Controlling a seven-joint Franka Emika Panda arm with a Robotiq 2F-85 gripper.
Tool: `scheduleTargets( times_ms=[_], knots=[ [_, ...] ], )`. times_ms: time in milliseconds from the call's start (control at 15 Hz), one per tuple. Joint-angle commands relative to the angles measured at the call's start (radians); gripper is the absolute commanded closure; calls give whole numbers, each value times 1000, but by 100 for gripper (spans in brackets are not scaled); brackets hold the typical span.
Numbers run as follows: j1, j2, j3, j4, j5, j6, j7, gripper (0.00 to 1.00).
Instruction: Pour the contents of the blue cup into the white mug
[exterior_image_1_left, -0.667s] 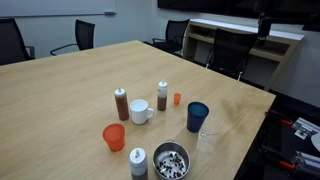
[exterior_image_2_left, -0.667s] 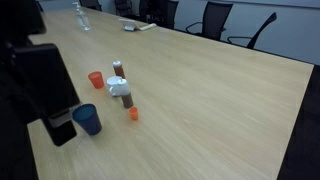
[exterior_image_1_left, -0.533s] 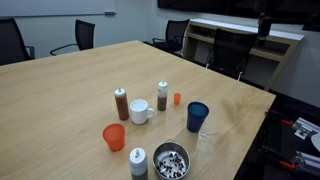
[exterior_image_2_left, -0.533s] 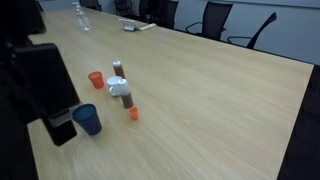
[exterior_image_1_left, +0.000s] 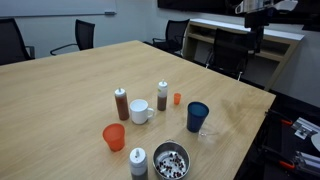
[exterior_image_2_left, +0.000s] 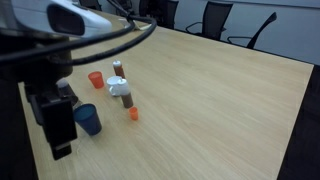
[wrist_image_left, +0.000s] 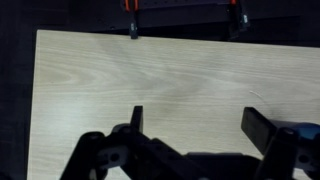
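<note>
Read from left to right in an exterior view, the bench (exterior_image_1_left: 80, 80) carries an orange-red cup (exterior_image_1_left: 114, 136), a white-capped red-brown shaker (exterior_image_1_left: 121, 103), the white mug (exterior_image_1_left: 140, 111) just beside that shaker, a second shaker with a white cap and dark brown contents, a small orange piece (exterior_image_1_left: 177, 99) and, farthest right, the blue cup (exterior_image_1_left: 198, 117). The blue cup stands upright near the bench's edge, apart from the mug, with the second shaker and the orange piece between them. A metal bowl (exterior_image_1_left: 171, 160) and one more shaker (exterior_image_1_left: 138, 162) sit nearer the camera.

By my reading the task has hardly begun. Both cup and mug are upright and untouched, and nothing is gripped. Reaching the cup, gripping it, carrying it to the mug and tipping it are all left to do. Whether the cup holds anything cannot be told from here.

That view shows only a bit of the arm (exterior_image_1_left: 255, 10), high at the right and well away from the cups. Another exterior view puts the arm (exterior_image_2_left: 70, 20) large in front, with the blue cup (exterior_image_2_left: 88, 119) just beside its dark bulk. Only part of the bowl shows there. The wrist view also shows the tool (wrist_image_left: 200, 120): its fingers (wrist_image_left: 137, 120) are spread wide and empty above bare bench (wrist_image_left: 180, 70), with part of the blue cup in sight at the right edge.
</note>
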Motion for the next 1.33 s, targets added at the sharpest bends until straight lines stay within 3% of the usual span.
scheduleTargets(
  times_ms=[0, 67, 133, 600, 733, 1267],
  knots=[
    [-11, 89, -4, 53, 97, -34, 123, 0],
    [-11, 95, 1, 53, 107, -43, 176, 0],
    [-6, 78, 1, 23, 72, -4, 111, 0],
    [-6, 94, 2, 39, 87, -13, 170, 0],
    [-8, 126, -23, 49, 254, -1, 137, 0],
    [-41, 349, -58, 67, 685, 131, 150, 0]
  ],
)
